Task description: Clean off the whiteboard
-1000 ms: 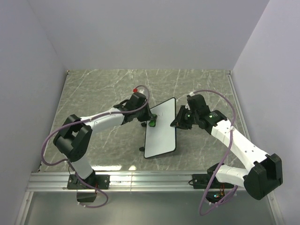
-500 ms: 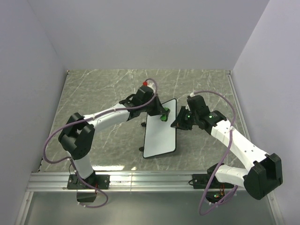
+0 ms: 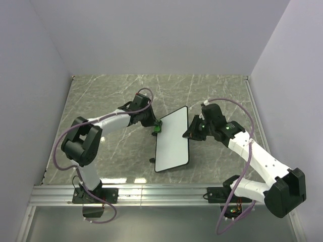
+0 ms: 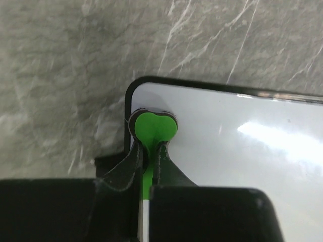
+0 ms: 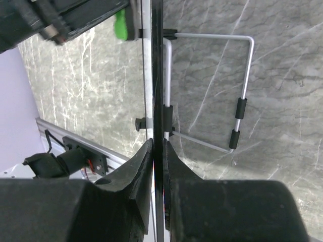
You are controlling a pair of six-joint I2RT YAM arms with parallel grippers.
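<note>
The grey marbled table [image 3: 101, 96] takes up most of the overhead view, with the whiteboard [image 3: 173, 143] near its middle, between the two arms. The board leans rather than lying flat. Its face is plain white inside a thin black frame with rounded corners, and no marks show on it from above. In the left wrist view a glare patch crosses the face and the frame's right edge cuts the board off, so only its corner area can be checked there, and that part is clean. The right wrist camera sees the board edge-on as a thin dark line, so the face is unreadable from that side.

The left arm [image 3: 108, 123] reaches in from the left and the right arm [image 3: 252, 154] from the right. The right gripper [image 3: 189, 132] is clamped narrow on the whiteboard's right edge, one finger on each side of it, and from above the fingertips show at that edge. Behind the board a bent wire stand [image 5: 246, 75] with black sleeves rests on the table. The left gripper [image 3: 155, 126] is closed tight on a small green eraser [image 3: 157, 128], which sits at the board's far left corner, against the frame. The gripper's black body hides the eraser's lower part
</note>
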